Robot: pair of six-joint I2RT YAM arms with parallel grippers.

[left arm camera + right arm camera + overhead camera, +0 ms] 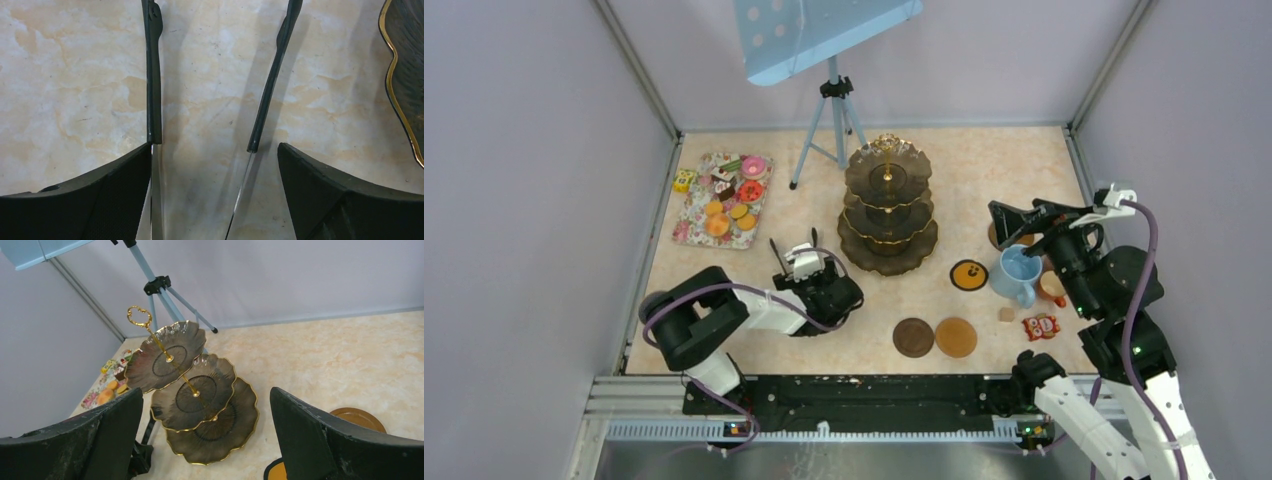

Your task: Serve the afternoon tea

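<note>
The left pincer [214,150] is low over the pale marbled stone-look surface [75,75], released and spread wide. A pair of slim black metal tongs [153,90] lies between its two dark fingers. One arm of the tongs rests right against the inner edge of the left finger; the other arm is apart from the right finger. Nothing is gripped yet.

The step in hand looks to be picking up the tongs. To do it well, the pincer should centre itself over both arms first, then close slowly and squarely so the tongs do not skid or twist on the smooth surface, and squeeze lightly enough that the tongs keep some spring.

Just beside them, to the right, is the dark three-tier scalloped stand with gold rims [889,205], upright and bare on every tier. The small colourful cakes and orange tarts [734,190] sit on a floral-patterned rectangular mat [686,222] at the far left, well apart from the stand.

The right pincer [206,390] hangs over the right side, also spread wide and empty, near a large light-blue ceramic mug [1016,275]. Two round brown coasters [914,337] lie touching near the front edge – no mug on either.
</note>
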